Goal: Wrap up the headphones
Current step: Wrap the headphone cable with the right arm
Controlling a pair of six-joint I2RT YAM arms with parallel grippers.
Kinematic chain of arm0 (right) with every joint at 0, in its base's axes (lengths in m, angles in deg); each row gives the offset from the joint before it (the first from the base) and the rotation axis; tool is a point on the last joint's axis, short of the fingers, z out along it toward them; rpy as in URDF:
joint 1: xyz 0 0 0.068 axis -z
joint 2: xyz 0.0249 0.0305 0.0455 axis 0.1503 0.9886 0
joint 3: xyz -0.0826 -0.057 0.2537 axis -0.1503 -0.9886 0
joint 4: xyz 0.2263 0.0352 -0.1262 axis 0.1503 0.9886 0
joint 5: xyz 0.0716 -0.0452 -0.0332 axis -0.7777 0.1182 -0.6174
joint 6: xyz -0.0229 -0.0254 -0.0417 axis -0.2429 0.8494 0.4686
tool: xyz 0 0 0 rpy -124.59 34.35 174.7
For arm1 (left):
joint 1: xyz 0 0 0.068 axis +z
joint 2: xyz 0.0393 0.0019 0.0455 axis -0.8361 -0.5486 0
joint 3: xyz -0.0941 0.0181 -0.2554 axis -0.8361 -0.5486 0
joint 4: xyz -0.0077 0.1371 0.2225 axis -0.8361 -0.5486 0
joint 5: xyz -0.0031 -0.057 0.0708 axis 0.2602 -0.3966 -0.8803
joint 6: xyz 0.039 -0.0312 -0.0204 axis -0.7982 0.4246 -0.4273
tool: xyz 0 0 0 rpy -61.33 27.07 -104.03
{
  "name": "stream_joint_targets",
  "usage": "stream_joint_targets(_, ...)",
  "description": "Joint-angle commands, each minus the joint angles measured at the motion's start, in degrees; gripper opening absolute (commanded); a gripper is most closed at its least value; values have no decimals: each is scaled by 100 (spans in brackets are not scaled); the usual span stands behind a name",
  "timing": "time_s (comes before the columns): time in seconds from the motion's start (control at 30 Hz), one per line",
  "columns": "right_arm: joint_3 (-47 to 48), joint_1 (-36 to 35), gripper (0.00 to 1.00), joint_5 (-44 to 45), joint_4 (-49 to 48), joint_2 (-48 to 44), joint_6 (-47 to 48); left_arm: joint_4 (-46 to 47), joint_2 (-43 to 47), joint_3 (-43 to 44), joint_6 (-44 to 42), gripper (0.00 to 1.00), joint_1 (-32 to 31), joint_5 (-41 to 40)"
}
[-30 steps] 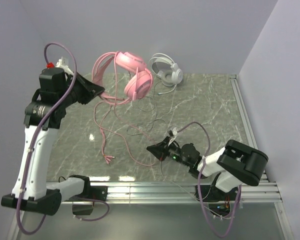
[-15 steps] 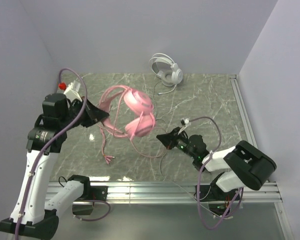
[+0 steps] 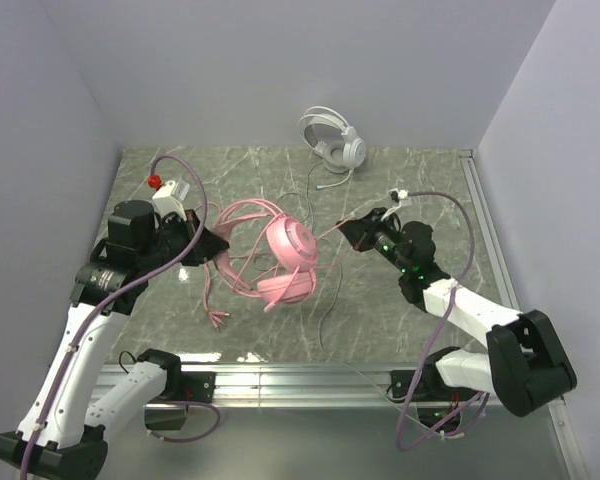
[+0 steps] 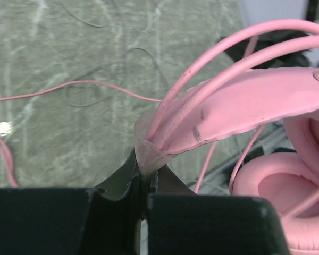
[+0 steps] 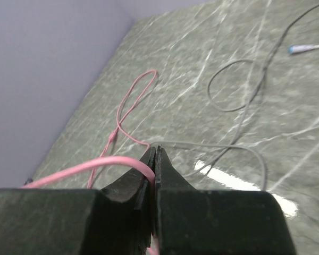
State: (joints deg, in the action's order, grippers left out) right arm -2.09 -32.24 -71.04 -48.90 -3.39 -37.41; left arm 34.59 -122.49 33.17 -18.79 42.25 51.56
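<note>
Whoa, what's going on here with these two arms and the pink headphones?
Two robot arms are handling the pink headphones together. The left pincer is clamped on the headband. The right pincer pinches the thin pink cable that runs out from the headset. Much of the cable hangs in loose loops, so the wrapping isn't done. A white headset sits farther back, untouched.
</note>
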Motion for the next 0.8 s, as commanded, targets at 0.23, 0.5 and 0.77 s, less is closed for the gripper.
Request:
stream_joint_targets(0.23,-267,856,0,-400,653,-744,-238,577,240,-91,267,0,-29,-1366)
stream_joint_targets(0.5,-944,733,0,-350,62,-699,-696,876,12,312,1059,0,-20,-2535)
stream_joint_targets(0.77,-1050,742,0,-234,-77,-437,-757,972,-410,866,1569,0,-20,-1845)
